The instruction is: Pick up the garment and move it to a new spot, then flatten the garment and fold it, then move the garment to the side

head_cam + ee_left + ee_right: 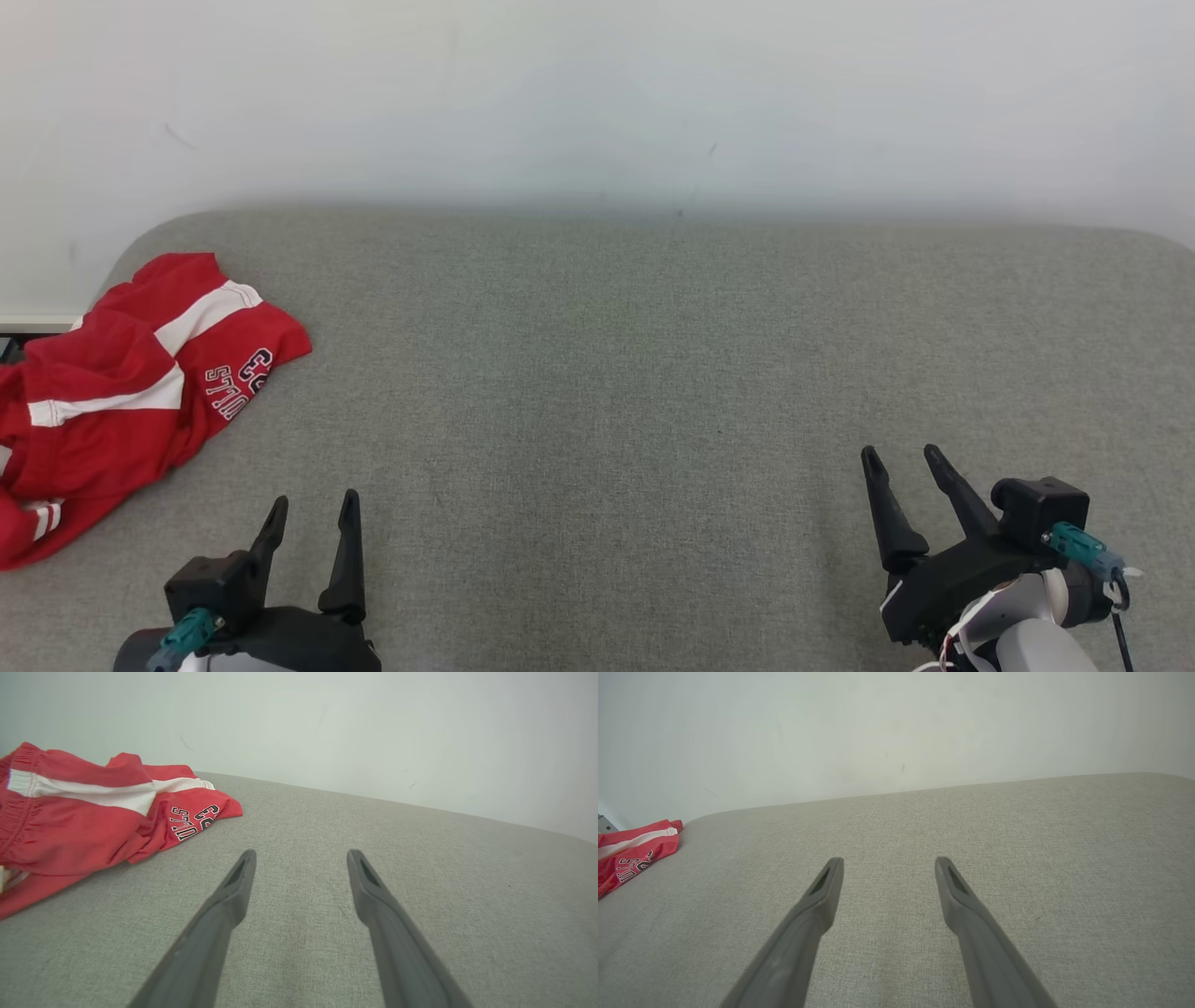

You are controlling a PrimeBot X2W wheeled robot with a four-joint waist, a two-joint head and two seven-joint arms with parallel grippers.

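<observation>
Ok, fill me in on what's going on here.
Nothing is being handled yet. The red garment, white-striped and crumpled, lies at the far left of the grey padded surface. The left claw and the right claw are both open and empty at the near edge, apart from the cloth; the left one is nearer to it.

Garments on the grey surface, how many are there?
1: the red garment lies crumpled at the left edge of the grey surface, partly out of frame; others may lie beyond.
</observation>
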